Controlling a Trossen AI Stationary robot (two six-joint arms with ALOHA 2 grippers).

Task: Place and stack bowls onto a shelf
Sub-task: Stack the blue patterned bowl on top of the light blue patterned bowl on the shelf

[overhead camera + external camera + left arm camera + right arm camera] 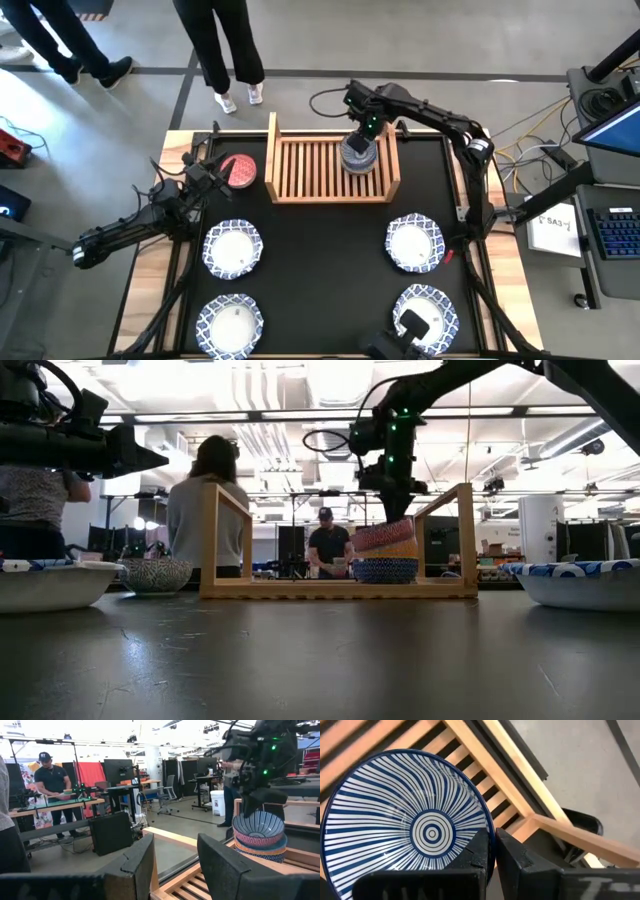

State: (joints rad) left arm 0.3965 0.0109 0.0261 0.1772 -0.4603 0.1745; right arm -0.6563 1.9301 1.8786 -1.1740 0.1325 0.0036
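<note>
High view: right gripper [362, 140] pinches the rim of a blue-striped small bowl [405, 827], tilted atop the stack beneath it in the wooden slatted shelf [300, 165]. Left gripper [207, 182] open. Four white blue-rimmed bowls [232, 248] and a red bowl [239, 170] remain unshelved.

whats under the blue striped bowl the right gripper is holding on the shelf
The blue striped bowl tops a stack on the wooden slatted shelf: an orange bowl, then a blue one; anything lower is hidden.

We see the shelf's [300, 165] left half bare; its right half is blocked by stacked bowls [358, 153] and the right gripper [360, 135]. Open counter [320, 260] lies between the white bowls [232, 248].
</note>
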